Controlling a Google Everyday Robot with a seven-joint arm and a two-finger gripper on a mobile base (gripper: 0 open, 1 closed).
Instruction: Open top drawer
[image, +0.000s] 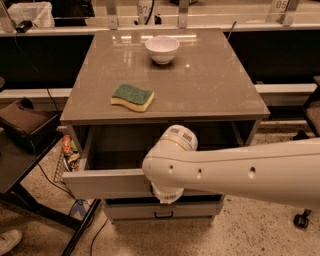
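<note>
The top drawer (105, 182) of the grey cabinet stands pulled out towards me, its deep grey box open below the tabletop. Only the left part of its flat front shows; its handle is hidden behind my arm. My white arm (235, 170) reaches in from the right across the drawer front. My gripper (167, 196) sits at the middle of the drawer front, hidden under the wrist.
A green-and-yellow sponge (132, 96) and a white bowl (162, 49) lie on the cabinet top (210, 85). A lower drawer (162, 211) with a small black handle is shut. A dark side table (20, 165) and cables stand at the left; a chair wheel (300, 220) at right.
</note>
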